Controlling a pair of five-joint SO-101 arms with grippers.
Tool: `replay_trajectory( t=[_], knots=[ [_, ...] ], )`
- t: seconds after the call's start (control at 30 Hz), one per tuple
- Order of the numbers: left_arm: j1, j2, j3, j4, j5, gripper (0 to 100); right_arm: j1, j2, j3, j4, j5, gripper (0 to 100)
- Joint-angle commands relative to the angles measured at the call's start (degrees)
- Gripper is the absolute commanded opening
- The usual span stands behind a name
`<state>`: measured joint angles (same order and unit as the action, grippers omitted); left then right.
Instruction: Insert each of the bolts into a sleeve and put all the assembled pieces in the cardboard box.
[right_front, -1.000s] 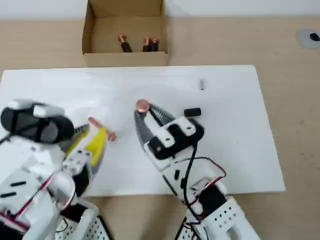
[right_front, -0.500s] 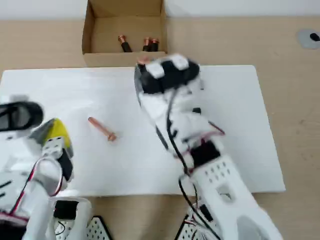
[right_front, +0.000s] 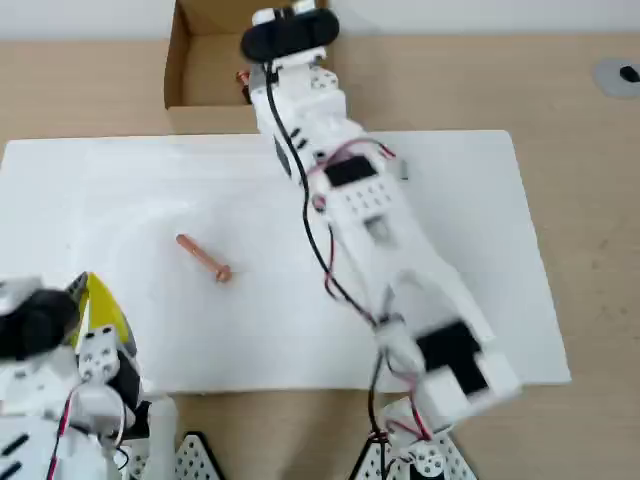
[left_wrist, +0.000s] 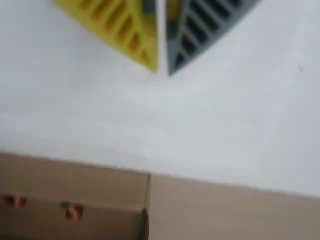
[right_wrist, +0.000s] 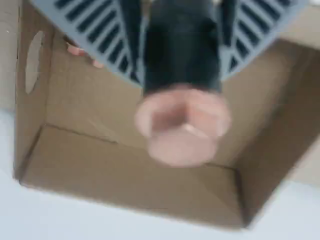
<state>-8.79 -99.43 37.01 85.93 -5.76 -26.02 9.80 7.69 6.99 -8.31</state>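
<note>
- At the top middle of the high view, the right gripper (right_front: 290, 30) hangs over the cardboard box (right_front: 178, 85). Its grey fingers are clamped on an assembled piece (right_wrist: 182, 125), a black sleeve with the copper bolt head poking out.
- Two or three finished pieces (right_front: 243, 78) already lie on the box floor.
- To do the drop well, I'd get the piece well inside the walls and low over a bare patch of floor. Then I'd open the fingers gently, so it neither bounces out nor knocks the bolt from its sleeve.
- The left gripper (left_wrist: 162, 69) sits at the lower left, its yellow and grey fingers closed on nothing.
- One loose bolt (right_front: 203, 257) lies on the white board (right_front: 120, 190), left of centre, with no sleeve on it.
- I can make out no readable writing or label anywhere.
</note>
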Motion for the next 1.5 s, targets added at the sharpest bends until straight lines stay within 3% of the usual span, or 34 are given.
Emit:
replay_trajectory(
  t=[0.0, 0.37, 0.7, 0.93, 1.1, 1.23, 1.47],
  knots=[
    [-0.8, -1.1, 0.1, 0.2, -0.3, 1, 2.7, 10.6, -15.6, -1.3, -0.5, 0.9],
    [-0.8, -1.1, 0.2, 0.3, -0.2, 1, 6.5, 44.6, -50.6, -0.4, -0.5, 0.9],
    [-0.8, -1.3, 5.2, 0.2, -0.1, 1, 6.4, 61.2, -72.8, 14.9, -0.1, 1.9],
    [-0.5, -1.1, 5.1, -0.2, -0.1, 1, 6.2, 67.3, -82.8, 28.1, 4.4, 25.0],
    [-0.4, -0.3, 5.3, 0.1, -0.1, 1, 6.2, 68.4, -90.0, 34.4, 4.3, 29.1],
    [-0.8, 8.4, 4.7, 0.3, 0.3, 5, 6.2, 68.2, -96.8, 39.8, 4.0, 29.1],
    [-0.8, 37.2, -6.2, 1.8, 5.9, 7, 7.1, 63.0, -103.3, 53.1, 4.0, 29.1]
  ],
)
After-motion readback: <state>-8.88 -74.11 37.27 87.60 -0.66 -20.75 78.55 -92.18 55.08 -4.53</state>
